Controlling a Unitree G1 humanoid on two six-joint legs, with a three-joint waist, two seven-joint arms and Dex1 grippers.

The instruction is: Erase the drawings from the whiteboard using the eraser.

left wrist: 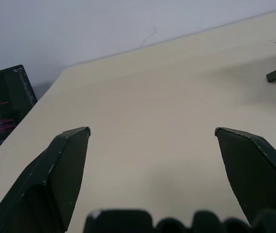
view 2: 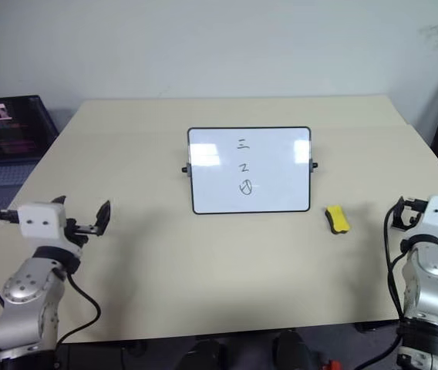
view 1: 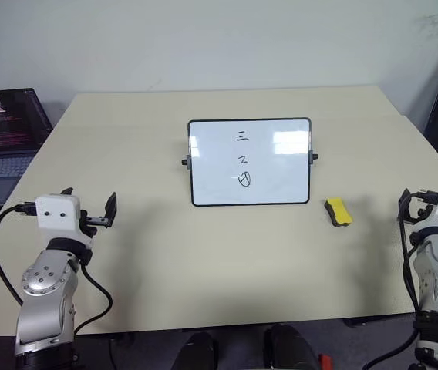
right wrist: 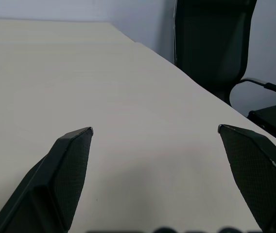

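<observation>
The whiteboard (view 1: 281,179) stands propped up at the middle of the beige table (view 1: 203,262), its face toward me. The drawings (view 1: 243,158) are three small black marks in a column on it. The yellow eraser (view 1: 338,212) lies flat on the table just right of the board's lower right corner. My left gripper (view 1: 89,202) hovers open over the table's left front, well left of the board, with nothing between its fingers (left wrist: 65,165). My right gripper (view 1: 416,205) is open and empty too, at the table's right front edge, a short way right of the eraser.
An open laptop (view 1: 3,131) sits off the table's left edge. A dark office chair (right wrist: 211,43) stands past the table's right edge. A white wall (view 1: 219,38) rises behind the table's far edge.
</observation>
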